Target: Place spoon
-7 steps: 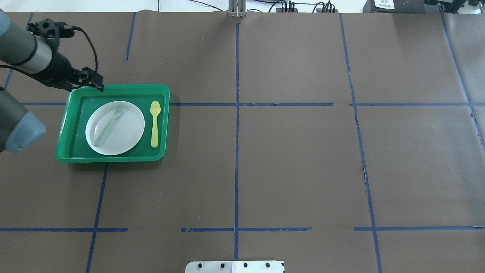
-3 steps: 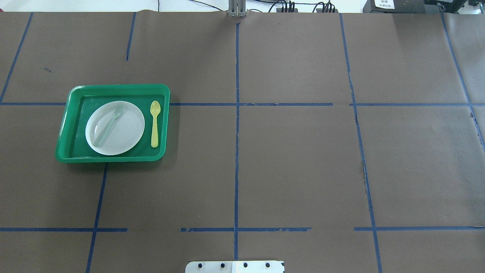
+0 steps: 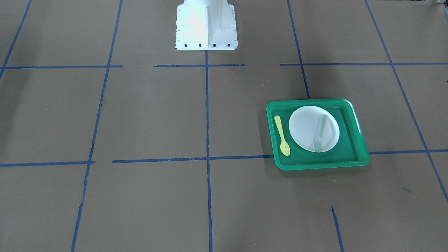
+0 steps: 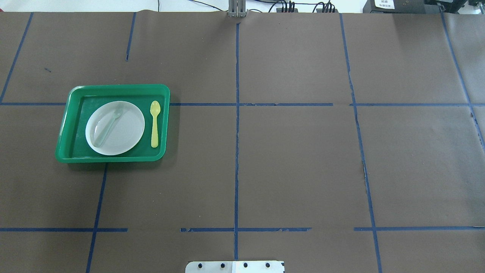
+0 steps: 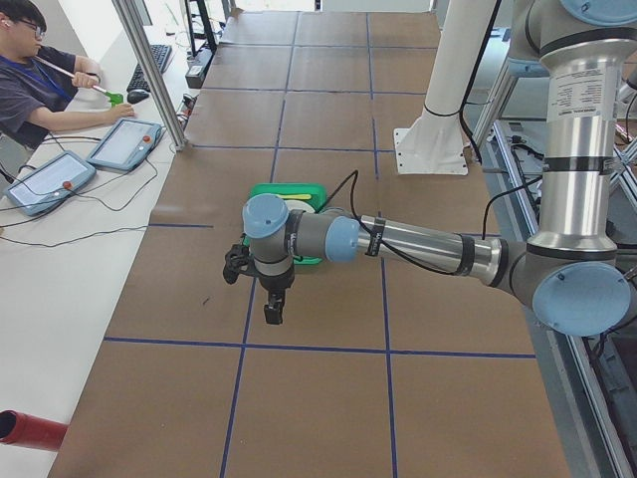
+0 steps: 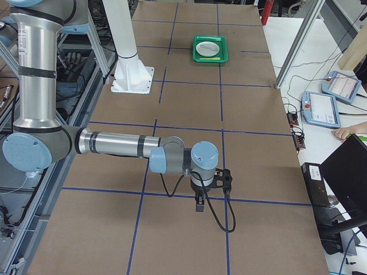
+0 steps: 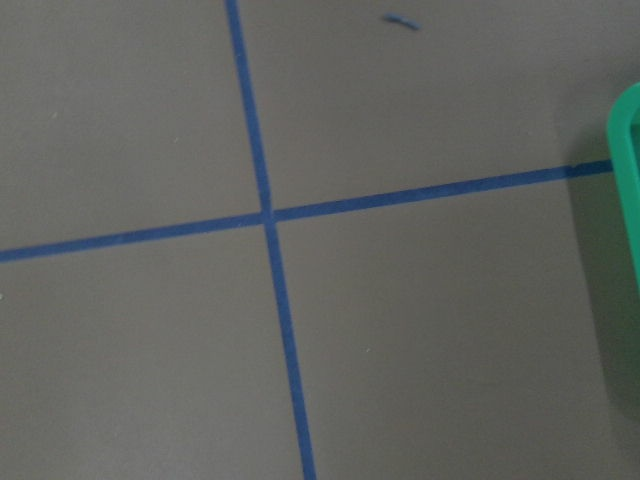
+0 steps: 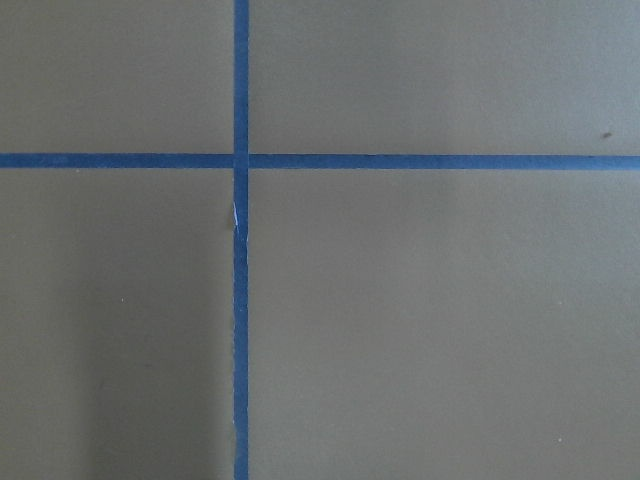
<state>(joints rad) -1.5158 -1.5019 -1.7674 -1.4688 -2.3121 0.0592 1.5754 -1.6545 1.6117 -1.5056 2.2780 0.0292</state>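
The pale-yellow spoon (image 4: pixel 154 124) lay flat on the floor of a green tray (image 4: pixel 113 88). It was just beside the white plate (image 4: pixel 127 134) with a narrow gap between them. Its oval bowl pointed away from the robot and its slim, flat handle pointed towards it. The spoon looked like smooth, matte plastic. The tray was glossy plastic, rectangular, with rounded corners and a raised rim. The plate was round and shallow. On it a translucent grey-green fork (image 4: pixel 108 127) rested at a slant, with its tines towards the far edge.

The tabletop (image 4: pixel 299 163) was covered in dull brown paper, marked into squares by blue tape (image 4: pixel 236 170) that was frayed in places.

A white label (image 5: pixel 574 95) with print wrapped the upright silver tube of the near arm in the left side view, and the letters were too small to read. A second white label (image 4: pixel 384 3) sat on a dark box beyond the tabletop's far edge and was equally illegible.

The left hand (image 5: pixel 273 315) hung pointing down over bare paper near the tray, holding nothing that could be seen. Whether it was released or clenched I could not tell. The right hand (image 6: pixel 199 206) hung over a tape line well apart from the tray, and its state could not be told either. The left wrist view caught only the tray's green rim at the right edge.
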